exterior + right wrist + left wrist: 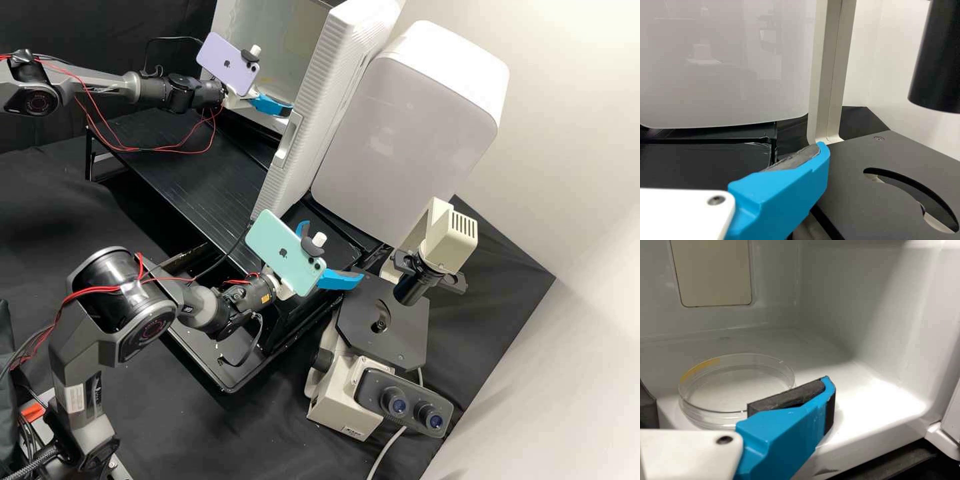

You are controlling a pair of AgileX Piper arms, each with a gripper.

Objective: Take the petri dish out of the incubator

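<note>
One dish (735, 387) — clear, lying on the incubator (880, 390) floor near its front lip. My left pincer (268, 102) is spread at the chamber mouth, a pad (790, 397) just beside the rim, presumably to straddle it. My right pincer (330, 257), also spread, hangs by the microscope stage (400, 333) — out of the way.
</note>
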